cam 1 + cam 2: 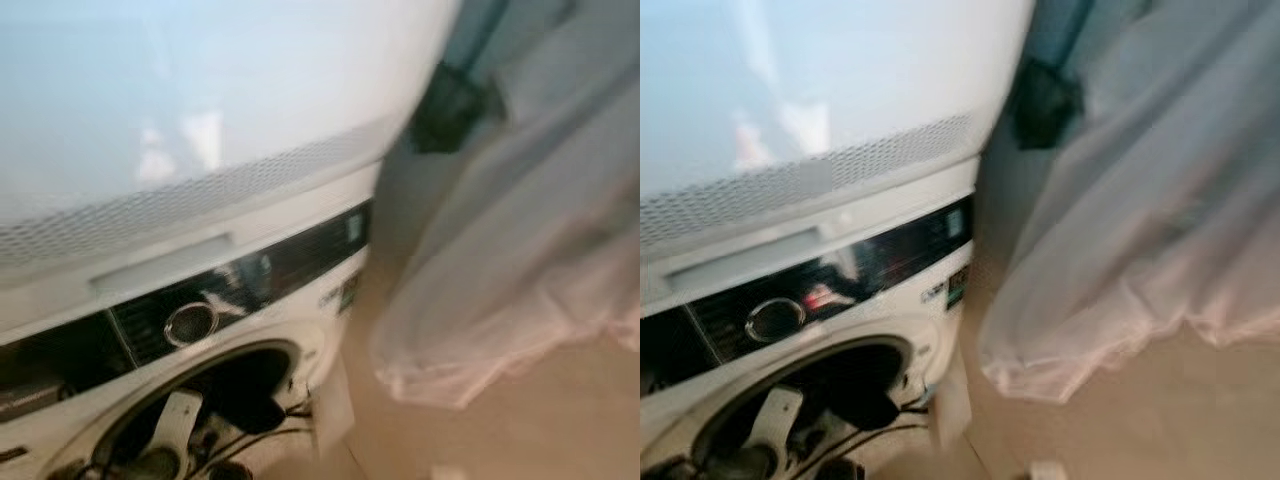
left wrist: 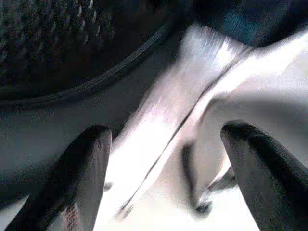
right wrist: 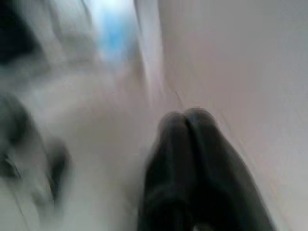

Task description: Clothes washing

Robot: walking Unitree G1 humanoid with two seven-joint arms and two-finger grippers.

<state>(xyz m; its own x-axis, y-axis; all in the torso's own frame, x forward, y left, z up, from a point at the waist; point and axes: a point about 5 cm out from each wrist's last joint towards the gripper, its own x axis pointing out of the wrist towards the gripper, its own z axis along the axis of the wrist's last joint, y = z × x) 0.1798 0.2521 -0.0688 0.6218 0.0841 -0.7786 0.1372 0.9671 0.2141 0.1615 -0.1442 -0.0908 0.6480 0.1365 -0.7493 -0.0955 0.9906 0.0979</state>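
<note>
Left gripper (image 2: 163,178) fingers spread wide, pointing at white washing machine (image 1: 250,330) front beside the dark perforated drum (image 2: 53,38). Head views blurred: machine at left, drum opening (image 1: 230,390) dark at bottom left, round knob (image 1: 190,323) on black control panel (image 1: 270,270), white panel with perforated strip (image 1: 200,120) on top. Sheer pale curtain (image 1: 520,270) hangs at right over beige floor (image 1: 540,420). Right gripper (image 3: 185,120) fingers pressed together, empty, above the beige floor (image 3: 240,72), heavy blur.

Washing machine (image 1: 200,300) panel markings blurred; no text legible.
</note>
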